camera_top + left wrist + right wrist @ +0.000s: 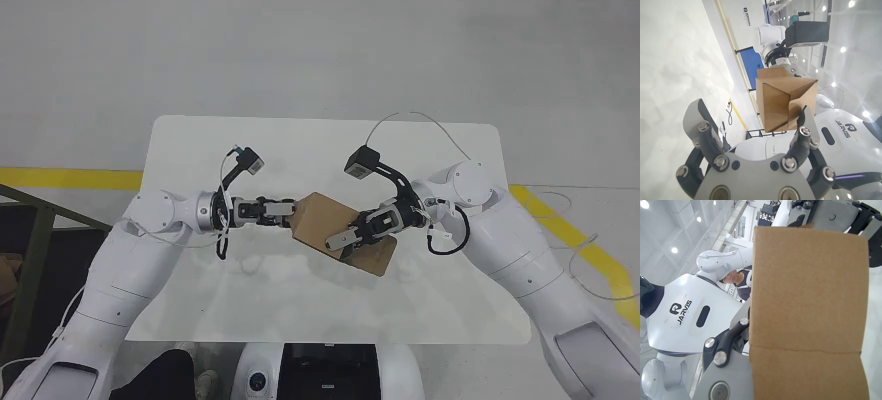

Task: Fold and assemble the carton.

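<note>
Left claw point(753, 107) of mine gapes wide and grips nothing. One fingertip point(808, 121) just touches a folded flap of the brown cardboard carton point(772, 98) ahead of it. The half-formed carton shows an open end with flaps angled inward and a creased side panel. Opposite, my right claw point(345, 240) is clamped on the carton's wall, holding it above the white table point(200, 150).

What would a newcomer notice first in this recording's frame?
A half-formed brown carton is held between both arms over the middle of the white table. The right claw grips it, while the left claw stands wide open at its open end, one fingertip touching a flap.
</note>
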Controlling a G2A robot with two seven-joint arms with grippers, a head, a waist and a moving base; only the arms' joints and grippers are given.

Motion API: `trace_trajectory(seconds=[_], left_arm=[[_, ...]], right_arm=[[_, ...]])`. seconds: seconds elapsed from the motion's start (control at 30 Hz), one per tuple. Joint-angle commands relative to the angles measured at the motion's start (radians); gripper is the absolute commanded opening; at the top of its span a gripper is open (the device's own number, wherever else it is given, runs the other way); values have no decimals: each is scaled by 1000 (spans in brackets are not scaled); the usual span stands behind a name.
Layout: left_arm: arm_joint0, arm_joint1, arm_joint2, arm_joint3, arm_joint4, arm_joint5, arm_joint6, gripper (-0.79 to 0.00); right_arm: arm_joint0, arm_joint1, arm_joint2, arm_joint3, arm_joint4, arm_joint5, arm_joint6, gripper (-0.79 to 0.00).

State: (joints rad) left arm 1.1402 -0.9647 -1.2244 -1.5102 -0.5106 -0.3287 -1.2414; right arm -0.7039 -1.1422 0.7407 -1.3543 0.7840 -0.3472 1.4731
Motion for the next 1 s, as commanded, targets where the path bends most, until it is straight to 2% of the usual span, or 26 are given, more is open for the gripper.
trace_trajectory(seconds=[0.0, 0.97], left_arm=[[3, 1, 3, -1, 0, 7, -14, 0], [-92, -27, 114, 45, -45, -1, -108, 0]], right_arm=[[0, 0, 0, 0, 0, 0, 0, -785], [0, 0, 0, 0, 0, 0, 0, -785]])
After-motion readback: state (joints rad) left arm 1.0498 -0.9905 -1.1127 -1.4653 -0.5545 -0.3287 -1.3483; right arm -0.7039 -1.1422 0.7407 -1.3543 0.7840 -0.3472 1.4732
